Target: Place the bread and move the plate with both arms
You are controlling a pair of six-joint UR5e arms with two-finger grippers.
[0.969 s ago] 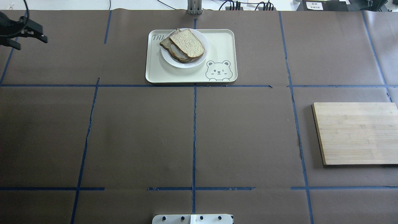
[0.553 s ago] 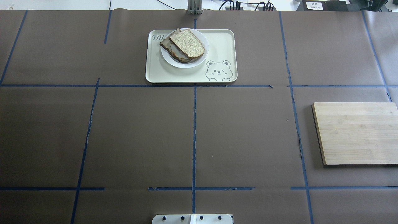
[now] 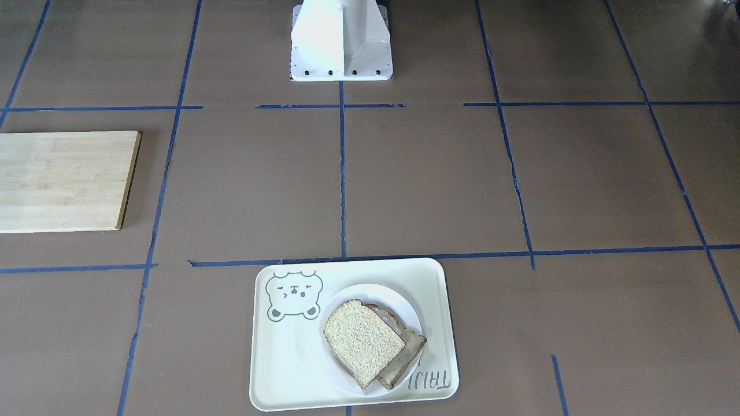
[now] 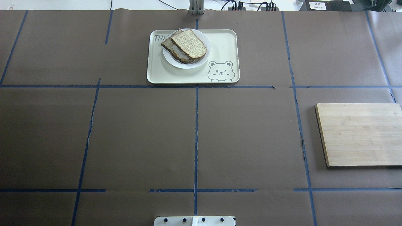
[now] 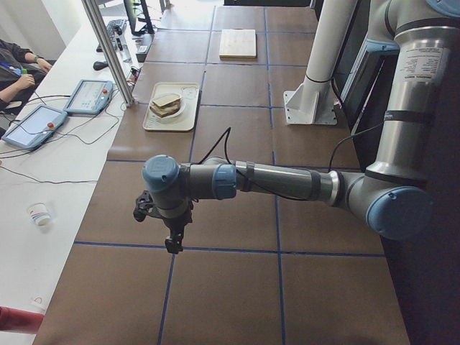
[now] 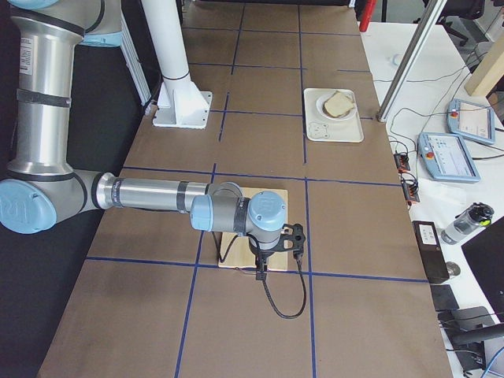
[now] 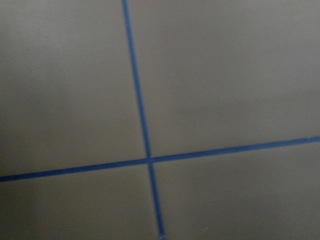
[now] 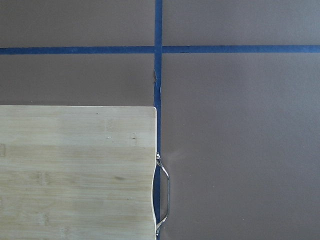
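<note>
The plain bread (image 4: 189, 43) lies on top of a darker slice (image 4: 166, 44) on the white plate (image 4: 188, 65). The plate sits on the left part of the cream bear tray (image 4: 224, 44) at the far middle of the table. The same stack shows in the front-facing view: bread (image 3: 363, 341), plate (image 3: 370, 293). Neither gripper shows in the overhead or front-facing view. The left gripper (image 5: 172, 244) hangs over bare table far to the left. The right gripper (image 6: 261, 270) hangs by the wooden board's edge. Both are open.
A wooden cutting board (image 4: 361, 133) lies at the right, and its corner with a metal handle shows in the right wrist view (image 8: 75, 170). The white base (image 3: 341, 40) stands at the robot's side. Blue tape lines cross the brown paper. Operators' tablets (image 5: 90, 97) lie beyond the far edge.
The left gripper, seen at the overhead view's top left edge a second ago, has moved out of that view to the left. The bread, plate and tray have not moved.
</note>
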